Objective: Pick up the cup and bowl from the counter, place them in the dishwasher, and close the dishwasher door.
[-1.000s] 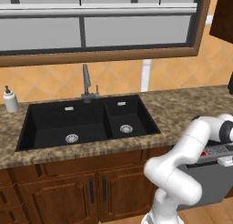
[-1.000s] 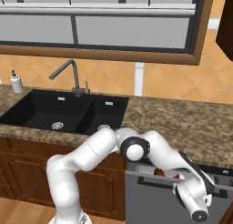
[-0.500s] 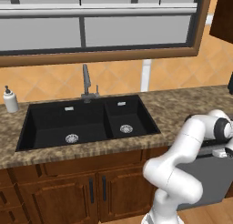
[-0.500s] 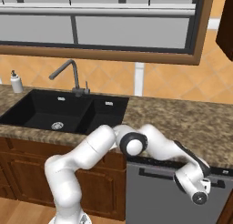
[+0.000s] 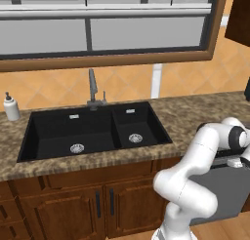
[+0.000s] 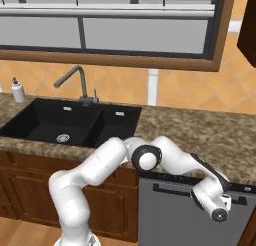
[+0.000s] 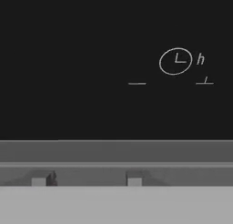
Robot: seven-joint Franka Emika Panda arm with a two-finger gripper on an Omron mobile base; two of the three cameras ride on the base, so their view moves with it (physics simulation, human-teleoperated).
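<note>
The grey dishwasher door (image 6: 172, 217) stands upright under the counter (image 6: 205, 135), flush with the wooden cabinets, so the rack is hidden. My hand is pressed to the dark top edge (image 6: 170, 189) of the door at its right end. My gripper (image 6: 218, 212) faces the door; in the hand view the dark control strip (image 7: 91, 68) with a clock symbol is very close. The gripper (image 7: 86, 180) is open with nothing between its fingertips (image 7: 41, 179). From the left the door (image 5: 222, 195) sits behind my forearm. The cup and the bowl are out of view.
A black double sink (image 5: 93, 131) with a faucet (image 5: 93, 90) is set into the counter (image 5: 195, 114) to the left. A white soap bottle (image 5: 10, 107) stands at the far left. Wooden cabinet doors (image 5: 78, 210) with dark handles lie below the sink. A window spans the wall.
The dishwasher door has swung up from partly open to upright, hiding the rack and a red thing seen inside. My hand rose with the door's top edge.
</note>
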